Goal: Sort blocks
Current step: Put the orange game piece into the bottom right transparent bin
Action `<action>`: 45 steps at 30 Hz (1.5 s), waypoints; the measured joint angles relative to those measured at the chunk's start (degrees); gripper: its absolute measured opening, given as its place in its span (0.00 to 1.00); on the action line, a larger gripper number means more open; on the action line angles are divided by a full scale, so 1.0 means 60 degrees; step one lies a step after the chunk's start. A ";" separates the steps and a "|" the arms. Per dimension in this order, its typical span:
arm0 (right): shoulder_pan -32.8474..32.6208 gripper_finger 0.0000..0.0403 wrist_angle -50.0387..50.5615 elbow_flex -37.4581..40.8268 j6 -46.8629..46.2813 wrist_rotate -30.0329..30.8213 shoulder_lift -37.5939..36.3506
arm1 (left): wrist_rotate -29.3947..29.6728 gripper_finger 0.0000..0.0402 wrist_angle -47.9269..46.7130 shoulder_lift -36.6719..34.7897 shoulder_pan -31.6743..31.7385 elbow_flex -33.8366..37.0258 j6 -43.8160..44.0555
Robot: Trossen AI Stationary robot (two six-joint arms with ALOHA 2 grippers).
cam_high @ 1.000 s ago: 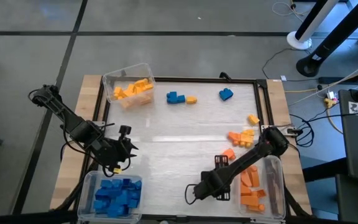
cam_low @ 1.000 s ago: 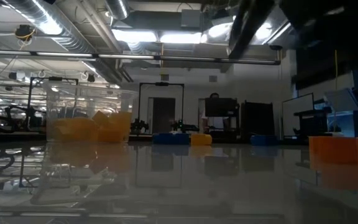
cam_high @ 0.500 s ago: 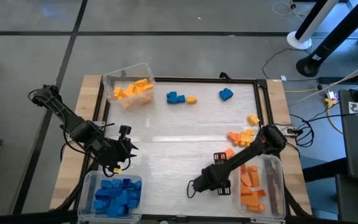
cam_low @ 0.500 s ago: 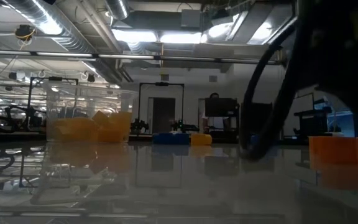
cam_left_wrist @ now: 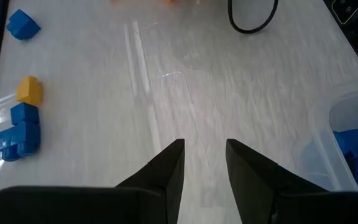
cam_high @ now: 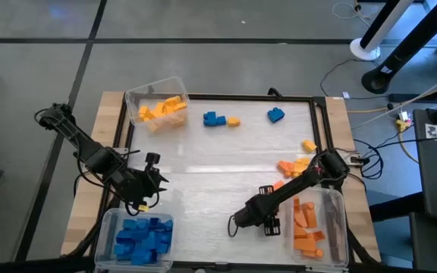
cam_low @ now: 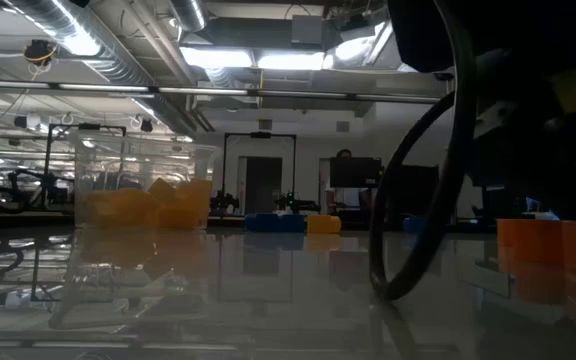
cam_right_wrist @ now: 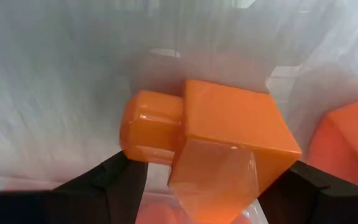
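The pale white desk [cam_high: 218, 163] carries three clear plastic bins [cam_high: 322, 224] at its corners. The right gripper [cam_right_wrist: 204, 180] – just left of the near right bin – is open around an orange studded plastic block [cam_right_wrist: 219, 146]. The left gripper [cam_left_wrist: 202, 163] hangs unclenched and empty near the blue-filled bin – loose blocks lie along the far edge.

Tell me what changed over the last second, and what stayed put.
The right gripper sank closer to the table, still spread around an orange block; its cable now hangs into the low view. The left gripper stayed above the blue bin, empty. The loose blocks did not move.
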State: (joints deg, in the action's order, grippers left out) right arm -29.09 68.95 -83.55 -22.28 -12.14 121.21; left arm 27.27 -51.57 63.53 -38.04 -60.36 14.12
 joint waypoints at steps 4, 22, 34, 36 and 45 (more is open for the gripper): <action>-0.0016 0.66 -0.0038 0.0007 -0.0011 0.0171 0.0000 | 0.0000 0.27 0.0002 0.0000 0.0000 -0.0004 -0.0124; -0.0031 0.40 -0.0014 -0.0228 0.0045 0.0490 0.0050 | 0.0000 0.27 0.0004 0.0000 0.0000 -0.0004 -0.0111; -0.0019 0.47 0.1100 -0.2529 0.0277 0.1810 0.0047 | 0.0004 0.27 0.0044 0.0000 0.0000 -0.0004 -0.0107; -0.0024 0.45 0.1520 -0.3064 0.0275 0.2019 0.0044 | 0.0004 0.27 0.0127 0.0000 0.0000 -0.0004 -0.0107; -0.0107 0.40 0.3514 -0.5751 0.0268 0.2107 0.0006 | 0.0039 0.27 0.0891 0.0000 0.0280 -0.0011 -0.0735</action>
State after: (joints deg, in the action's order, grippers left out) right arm -29.73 90.03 -118.05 -20.68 0.50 121.24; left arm 27.50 -46.22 63.53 -36.36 -60.42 9.71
